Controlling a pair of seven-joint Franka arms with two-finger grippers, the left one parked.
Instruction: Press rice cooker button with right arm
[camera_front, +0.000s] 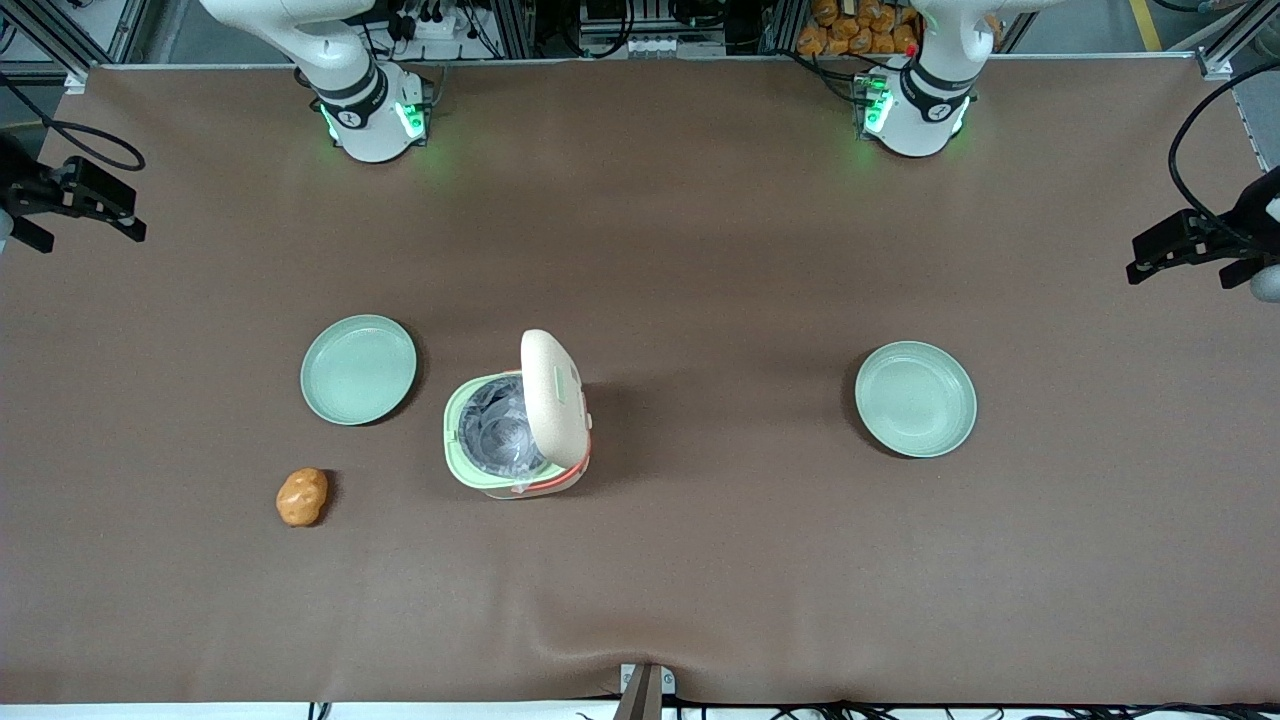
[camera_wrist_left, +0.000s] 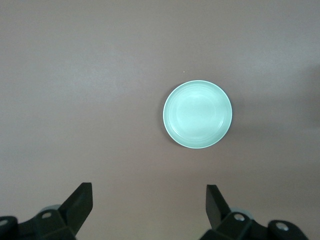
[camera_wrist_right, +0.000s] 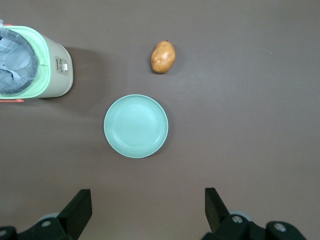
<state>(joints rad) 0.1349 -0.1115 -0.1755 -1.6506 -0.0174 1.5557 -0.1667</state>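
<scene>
The rice cooker (camera_front: 516, 435) stands mid-tabletop (camera_front: 700, 250) with its cream lid (camera_front: 553, 397) swung up; the pot inside holds only crinkled clear plastic (camera_front: 497, 425). The button (camera_wrist_right: 61, 65) sits on the cooker's pale wall. A bare green plate (camera_front: 358, 369) lies just beside the cooker, a potato (camera_front: 301, 496) nearer the front camera. A second plate (camera_front: 915, 399) lies toward the parked arm's end. The gripper (camera_wrist_right: 147, 212) hovers above the first plate, fingers spread, holding nothing

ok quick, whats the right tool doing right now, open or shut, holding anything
Right tool: open, holding nothing, hanging high above the plate, well clear of the rice cooker, whose lid stands open.
</scene>
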